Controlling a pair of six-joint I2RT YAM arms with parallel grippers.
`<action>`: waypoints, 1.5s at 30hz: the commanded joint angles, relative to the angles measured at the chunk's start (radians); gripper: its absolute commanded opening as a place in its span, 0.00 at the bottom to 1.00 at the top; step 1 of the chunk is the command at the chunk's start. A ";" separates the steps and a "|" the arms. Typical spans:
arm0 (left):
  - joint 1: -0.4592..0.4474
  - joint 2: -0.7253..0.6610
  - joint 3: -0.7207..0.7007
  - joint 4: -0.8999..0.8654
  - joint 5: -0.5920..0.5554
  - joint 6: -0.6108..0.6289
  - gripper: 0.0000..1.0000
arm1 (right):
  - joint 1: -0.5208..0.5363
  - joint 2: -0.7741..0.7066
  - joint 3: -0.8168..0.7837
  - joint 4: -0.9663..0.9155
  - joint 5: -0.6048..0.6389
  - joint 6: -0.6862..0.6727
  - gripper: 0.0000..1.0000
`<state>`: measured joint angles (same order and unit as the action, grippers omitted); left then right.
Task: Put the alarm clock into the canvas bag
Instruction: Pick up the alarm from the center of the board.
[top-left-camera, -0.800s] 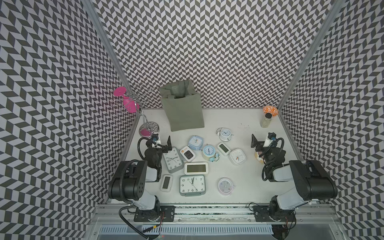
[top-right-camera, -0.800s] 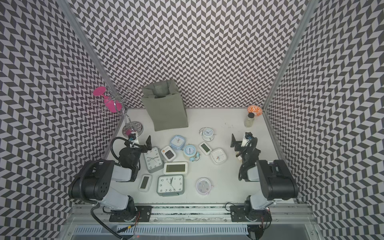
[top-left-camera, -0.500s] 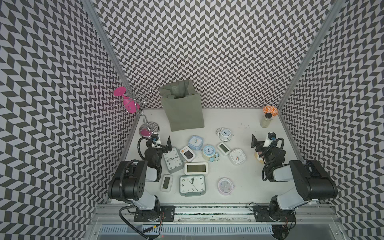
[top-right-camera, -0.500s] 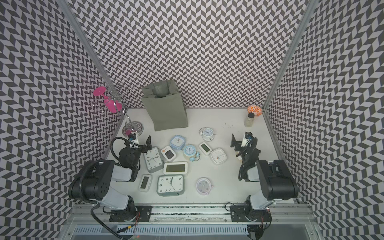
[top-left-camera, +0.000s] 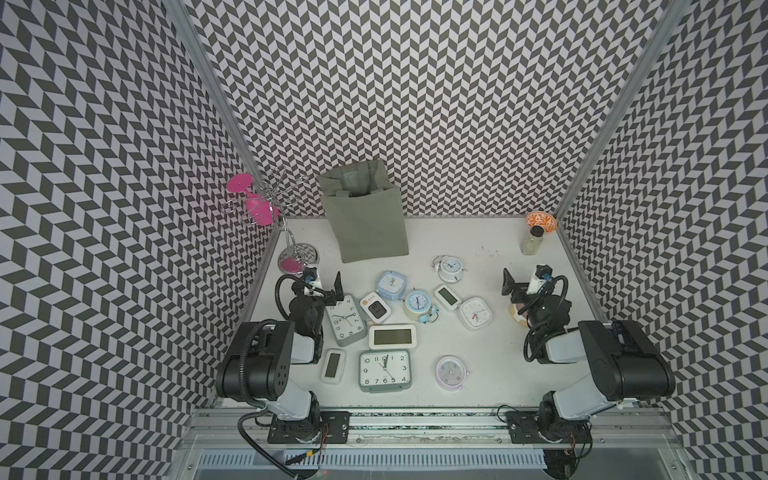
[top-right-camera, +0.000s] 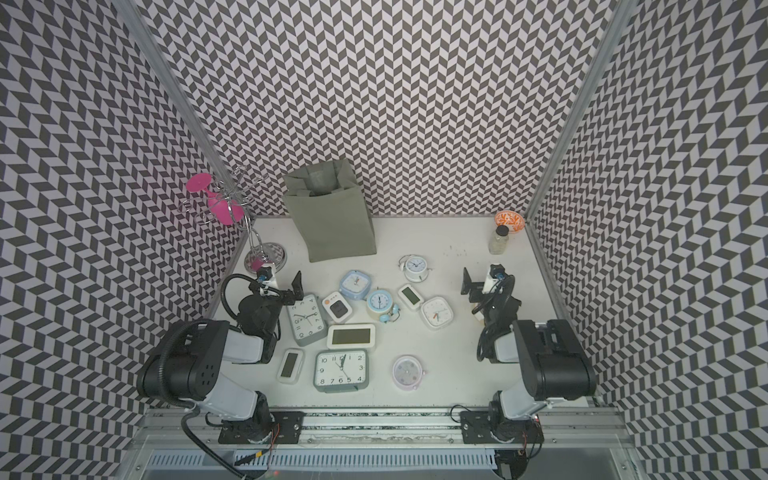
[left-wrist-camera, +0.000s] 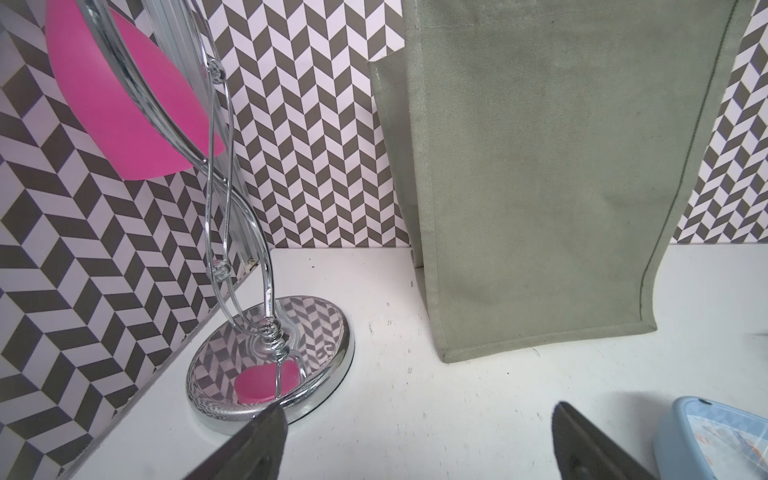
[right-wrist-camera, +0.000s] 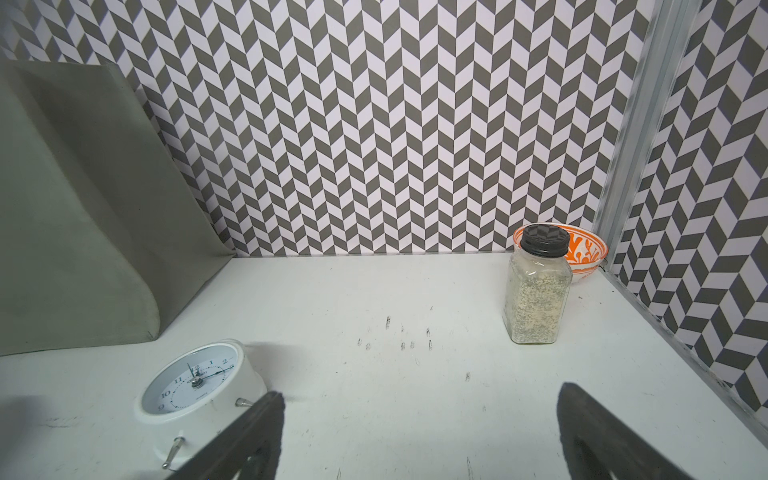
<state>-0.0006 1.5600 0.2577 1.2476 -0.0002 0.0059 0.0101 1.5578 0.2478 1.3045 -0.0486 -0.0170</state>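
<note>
Right wrist view: your right fingers (right-wrist-camera: 249, 440) stand wide open and empty near the white alarm clock (right-wrist-camera: 195, 388), lying face-up on the desk (right-wrist-camera: 415, 291) near the upright canvas bag (right-wrist-camera: 83, 216). Your left fingers (left-wrist-camera: 257, 440) gape empty too. Grip the clock's round body, lift above the bag's mouth, then release.
</note>
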 joint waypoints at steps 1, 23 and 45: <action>-0.011 -0.107 -0.023 -0.019 -0.120 -0.029 0.99 | 0.010 -0.053 -0.018 0.035 0.018 -0.004 0.99; -0.430 -0.561 0.289 -0.896 0.149 -0.452 0.99 | 0.326 -0.187 0.617 -1.258 -0.139 0.118 0.99; -0.449 -0.429 0.222 -0.800 0.379 -0.446 0.99 | 0.373 0.298 1.049 -1.569 0.028 0.122 0.99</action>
<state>-0.4416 1.1370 0.4900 0.4114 0.3508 -0.4297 0.3767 1.8297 1.2591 -0.2455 -0.0692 0.1135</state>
